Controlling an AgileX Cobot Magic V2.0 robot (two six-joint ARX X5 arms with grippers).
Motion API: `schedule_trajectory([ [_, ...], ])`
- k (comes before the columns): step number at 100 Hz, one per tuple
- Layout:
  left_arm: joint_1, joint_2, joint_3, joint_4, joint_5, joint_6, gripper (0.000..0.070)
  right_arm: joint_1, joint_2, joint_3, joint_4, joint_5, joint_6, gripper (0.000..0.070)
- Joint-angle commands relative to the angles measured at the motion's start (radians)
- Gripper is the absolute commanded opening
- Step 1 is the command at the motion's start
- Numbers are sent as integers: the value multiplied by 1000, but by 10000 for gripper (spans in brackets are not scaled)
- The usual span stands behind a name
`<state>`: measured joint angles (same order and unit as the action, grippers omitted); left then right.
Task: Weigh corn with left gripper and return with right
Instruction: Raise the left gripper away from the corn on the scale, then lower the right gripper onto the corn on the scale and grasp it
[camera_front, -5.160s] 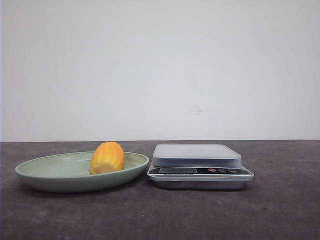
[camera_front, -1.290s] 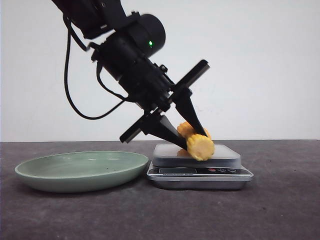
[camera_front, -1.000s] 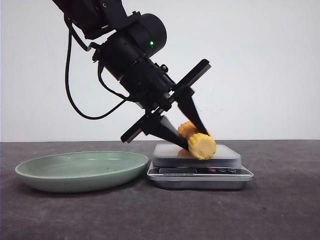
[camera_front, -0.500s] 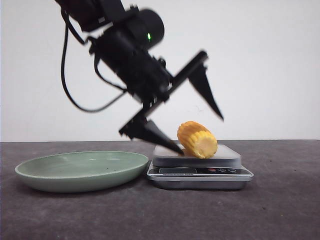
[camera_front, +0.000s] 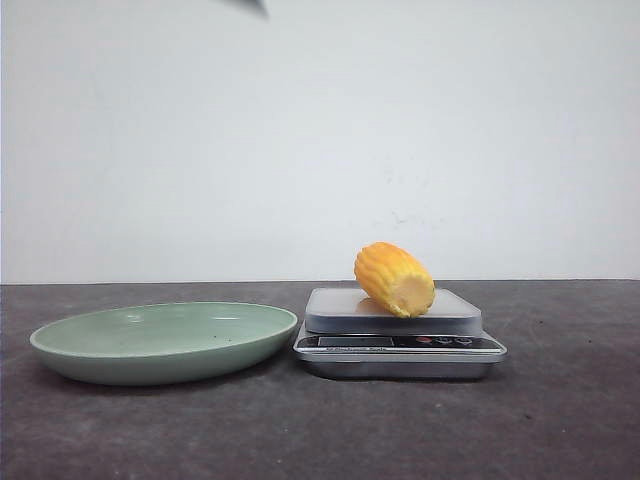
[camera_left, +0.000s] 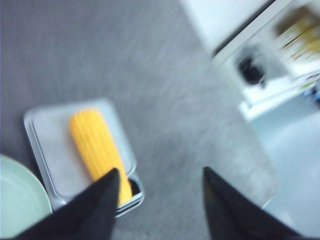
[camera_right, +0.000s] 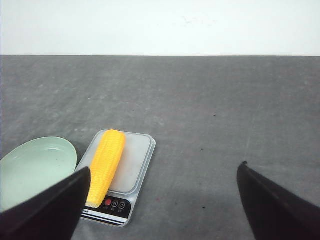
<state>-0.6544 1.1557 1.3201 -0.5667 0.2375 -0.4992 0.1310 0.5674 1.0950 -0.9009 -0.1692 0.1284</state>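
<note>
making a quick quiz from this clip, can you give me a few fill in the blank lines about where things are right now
1. The corn lies on top of the ____.
2. The green plate holds ____.
3. In the front view, the plate sits to the ____ of the scale.
4. The left gripper has its jaws ____, holding nothing.

Missing words: scale; nothing; left; open

- The left wrist view is blurred by motion; the shelves beyond the surface (camera_left: 165, 100) cannot be read.
- The left tool (camera_left: 160, 210) hides one end of the corn (camera_left: 95, 142).
- The scale (camera_front: 400, 340) display is too small to read.
- The plate (camera_right: 35, 167) is cut off by the picture's edge.
</note>
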Motion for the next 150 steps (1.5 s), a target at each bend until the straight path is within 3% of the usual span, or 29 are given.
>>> schedule_trajectory([
  [1, -5, -131, 14, -25, -2, 39, 217, 4, 6, 10, 6, -31, 18, 572],
  [5, -5, -210, 14, -42, -3, 39, 200, 4, 6, 10, 5, -56, 18, 572],
  [19, -5, -461, 14, -80, -14, 49, 1, 4, 6, 10, 16, -133, 18, 572],
  [30, -5, -627, 14, -104, -26, 71, 2, 4, 6, 10, 103, -243, 37, 572],
  [42, -5, -765, 14, -190, -124, 68, 1, 4, 14, 10, 309, -329, 130, 569],
  [48, -5, -812, 14, -253, -169, 68, 2, 4, 24, 10, 435, -355, 184, 528],
  [55, -5, -847, 14, -325, -179, 63, 1, 5, 46, 10, 583, -362, 256, 488],
  [68, -5, -865, 14, -427, -177, 35, 1, 17, 114, 11, 798, -351, 377, 480],
  [83, -5, -855, 14, -491, -175, 35, 1, 79, 238, 16, 841, -345, 423, 480],
  [91, -5, -851, 14, -491, -174, 35, 1, 146, 311, 16, 793, -288, 418, 481],
  [108, -5, -850, 14, -484, -174, 34, 1, 315, 479, 16, 653, -45, 349, 481],
  [126, -5, -849, 14, -484, -175, 32, 1, 422, 676, 16, 595, 169, 378, 481],
  [136, -5, -849, 14, -485, -174, 13, 1, 438, 787, 16, 568, 212, 425, 480],
  [150, -5, -849, 14, -488, -174, 8, 1, 443, 932, 16, 541, 187, 469, 480],
])
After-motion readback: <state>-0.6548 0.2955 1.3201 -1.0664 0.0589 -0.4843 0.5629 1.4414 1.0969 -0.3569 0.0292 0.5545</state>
